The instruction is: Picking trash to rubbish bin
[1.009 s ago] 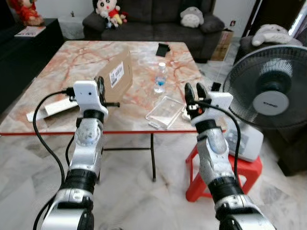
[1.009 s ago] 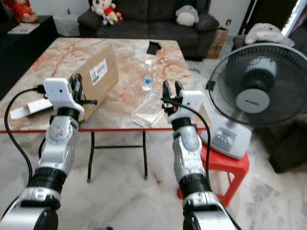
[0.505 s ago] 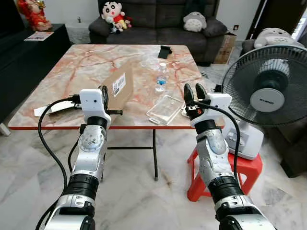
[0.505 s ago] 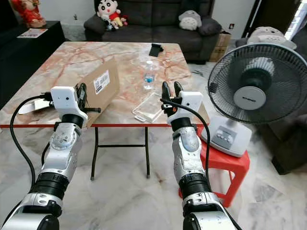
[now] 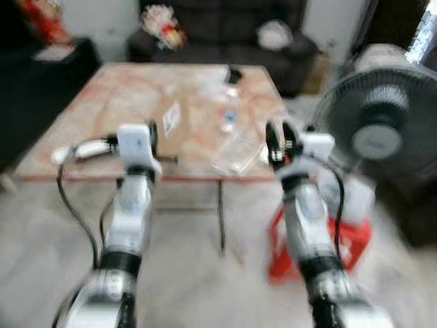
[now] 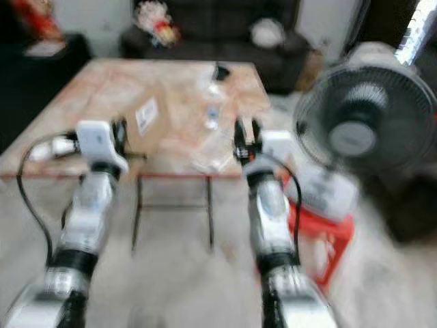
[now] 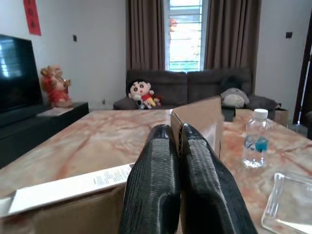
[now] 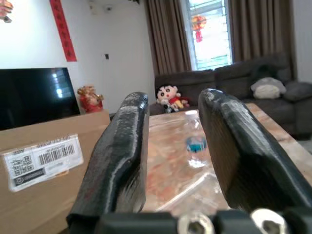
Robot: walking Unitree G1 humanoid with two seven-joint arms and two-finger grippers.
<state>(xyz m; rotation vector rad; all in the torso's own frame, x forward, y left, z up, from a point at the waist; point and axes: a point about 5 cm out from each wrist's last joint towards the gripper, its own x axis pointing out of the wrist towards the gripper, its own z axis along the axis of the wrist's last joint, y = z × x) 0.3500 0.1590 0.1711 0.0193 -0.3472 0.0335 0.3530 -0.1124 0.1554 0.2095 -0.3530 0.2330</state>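
The robot stood in front of the table with both arms up.

The left gripper [image 7: 168, 180] had its fingers closed on a cardboard box. The right gripper [image 8: 173, 146] had its fingers spread apart, empty. On the marble table [image 5: 102, 89] sat a water bottle [image 7: 254, 139] and a clear plastic tray [image 7: 290, 204]. A fan [image 6: 355, 133] stood beside the table.

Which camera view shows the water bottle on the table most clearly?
The left wrist view: the water bottle stands sharp there, white cap and blue label plain. The right wrist view shows it smaller between the fingers; both eye views are blurred.
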